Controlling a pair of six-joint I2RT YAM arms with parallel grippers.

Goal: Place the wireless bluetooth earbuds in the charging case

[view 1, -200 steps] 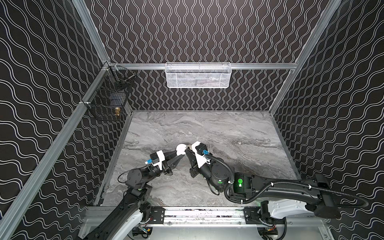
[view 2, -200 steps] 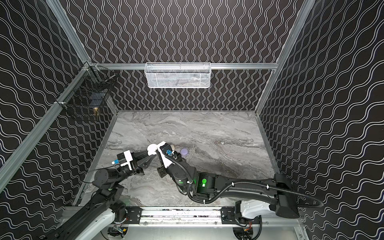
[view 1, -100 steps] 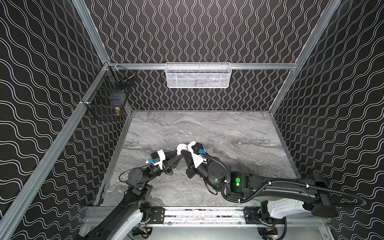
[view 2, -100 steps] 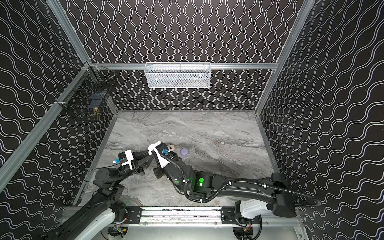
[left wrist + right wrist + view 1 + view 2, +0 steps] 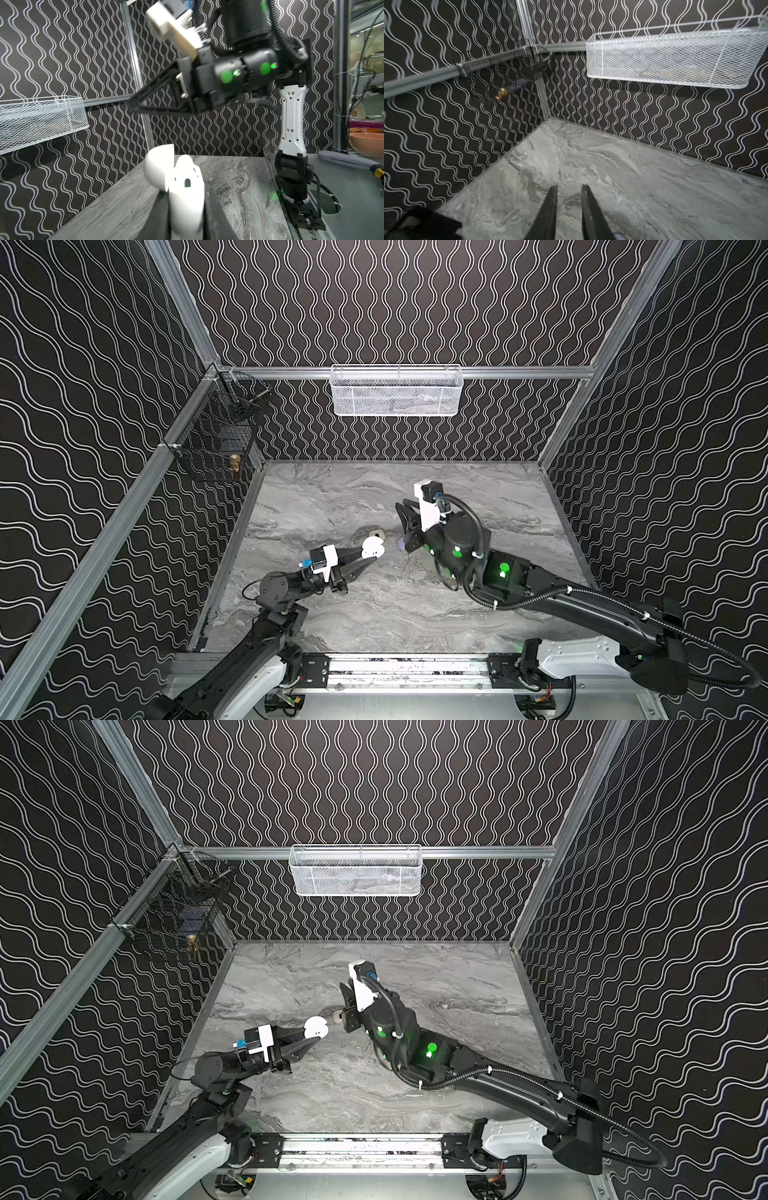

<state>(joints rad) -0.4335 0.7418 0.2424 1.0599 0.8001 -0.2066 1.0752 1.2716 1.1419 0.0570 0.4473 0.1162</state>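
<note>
Here, rounded charging case (glossy white)

My test booth in a robot lab.
I see black wavy-patterned walls on aluminium framing around a marble-look tabletop, robot arms mounted at a front rail, and loose cables outside.

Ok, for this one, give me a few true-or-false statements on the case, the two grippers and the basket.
1. The left gripper is shut on the white charging case. True.
2. The case's lid is closed. False: it stands open in the left wrist view.
3. The right gripper holds an earbud. False: its jaws stand slightly apart with nothing between them.
4. A white mesh basket hangs on the back wall. True.
</note>
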